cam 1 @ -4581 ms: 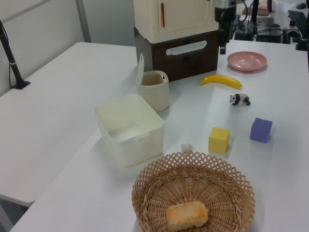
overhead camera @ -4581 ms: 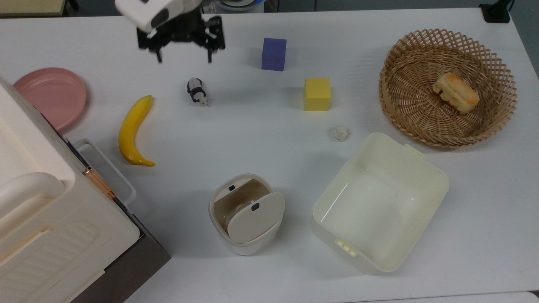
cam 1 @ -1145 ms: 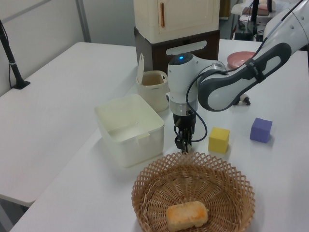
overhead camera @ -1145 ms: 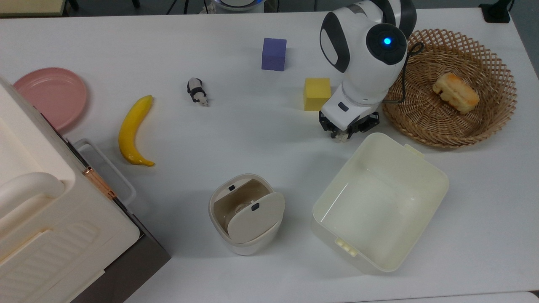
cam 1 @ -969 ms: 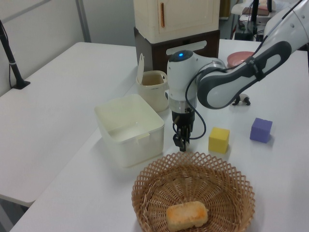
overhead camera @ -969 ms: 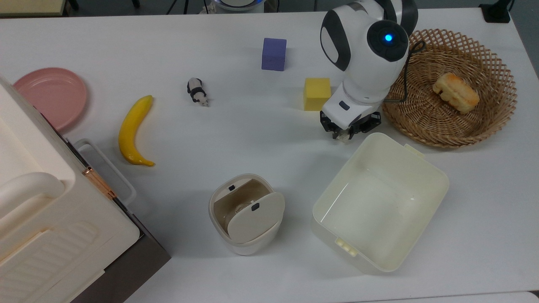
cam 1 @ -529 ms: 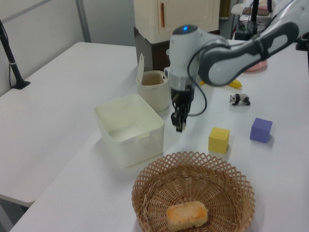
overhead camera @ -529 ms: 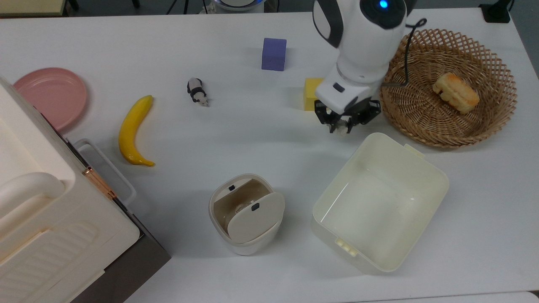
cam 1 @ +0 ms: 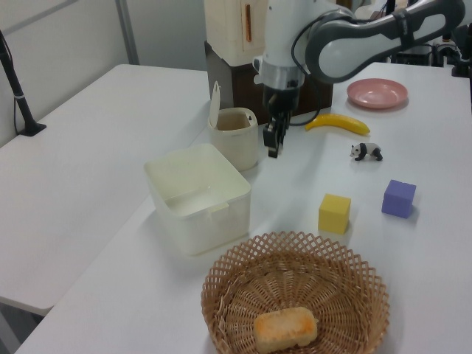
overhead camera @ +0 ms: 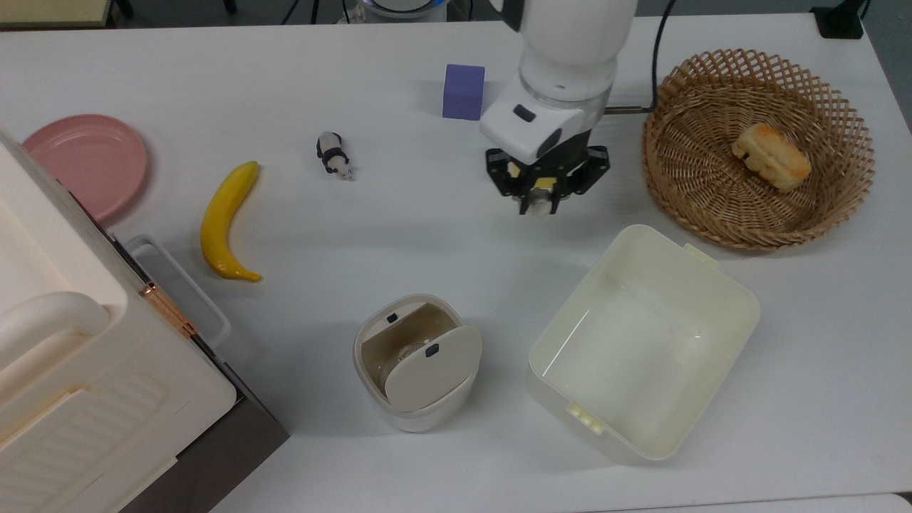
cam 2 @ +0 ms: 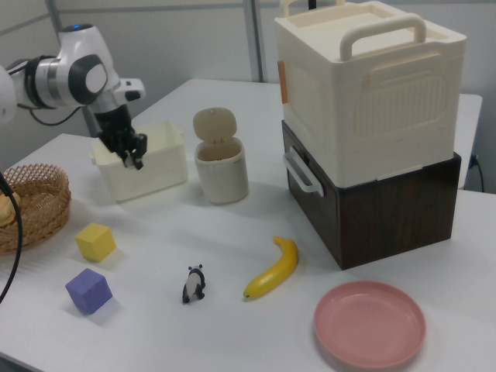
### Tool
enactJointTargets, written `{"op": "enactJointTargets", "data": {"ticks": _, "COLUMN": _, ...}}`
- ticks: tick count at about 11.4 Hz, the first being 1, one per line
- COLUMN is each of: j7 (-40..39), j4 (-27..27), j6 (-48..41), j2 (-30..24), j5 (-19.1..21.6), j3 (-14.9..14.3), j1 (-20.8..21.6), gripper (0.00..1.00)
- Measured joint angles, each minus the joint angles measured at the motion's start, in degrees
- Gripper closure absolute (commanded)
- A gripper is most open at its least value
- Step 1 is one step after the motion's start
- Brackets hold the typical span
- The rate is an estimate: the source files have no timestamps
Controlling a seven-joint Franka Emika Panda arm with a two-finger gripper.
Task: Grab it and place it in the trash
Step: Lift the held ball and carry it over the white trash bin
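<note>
Top view: the tool [overhead camera: 539,201], pinching the paper wad [overhead camera: 539,206], has risen off the tabletop [overhead camera: 399,228] and shifted toward the bin [overhead camera: 415,362].

Left view: the tool [cam 1: 273,144] hangs beside the bin [cam 1: 234,137].

Judgement: grasp done, transfer under way.

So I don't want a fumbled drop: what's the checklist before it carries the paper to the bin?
1. Paper wad held in the claw: ok.
2. Wad lifted off the table: ok, the left view shows the claw raised.
3. Bin upright: ok.
4. Bin lid swung open: ok, the opening shows.
5. Path to the bin free of the cream tub: ok.
6. Grip firmness: cannot tell.
</note>
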Motion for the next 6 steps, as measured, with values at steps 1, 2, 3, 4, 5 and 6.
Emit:
{"op": "enactJointTargets", "data": {"ticks": 1, "j7": -1.14, "j4": 1.35, "j6": 0.0, "j2": 0.0, "j5": -0.34, "j3": -0.06, "j1": -1.33, "gripper": 0.65}}
{"op": "enactJointTargets", "data": {"ticks": 2, "j7": -2.54, "j4": 2.86, "j6": 0.01, "j2": 0.0, "j5": -0.56, "j3": -0.1, "j1": -2.82, "gripper": 0.65}}
{"op": "enactJointTargets", "data": {"ticks": 3, "j7": -3.13, "j4": 3.81, "j6": 1.12, "j2": 0.0, "j5": -1.02, "j3": -0.14, "j1": -3.94, "gripper": 0.65}}
{"op": "enactJointTargets", "data": {"ticks": 4, "j7": -3.17, "j4": 4.16, "j6": 3.43, "j2": 0.03, "j5": -1.64, "j3": -0.17, "j1": -4.75, "gripper": 0.65}}
{"op": "enactJointTargets", "data": {"ticks": 5, "j7": -3.17, "j4": 4.17, "j6": 5.68, "j2": 0.29, "j5": -2.32, "j3": -0.21, "j1": -5.43, "gripper": 0.65}}
{"op": "enactJointTargets", "data": {"ticks": 6, "j7": -3.16, "j4": 4.18, "j6": 8.39, "j2": 0.78, "j5": -2.93, "j3": -0.24, "j1": -6.09, "gripper": 0.65}}
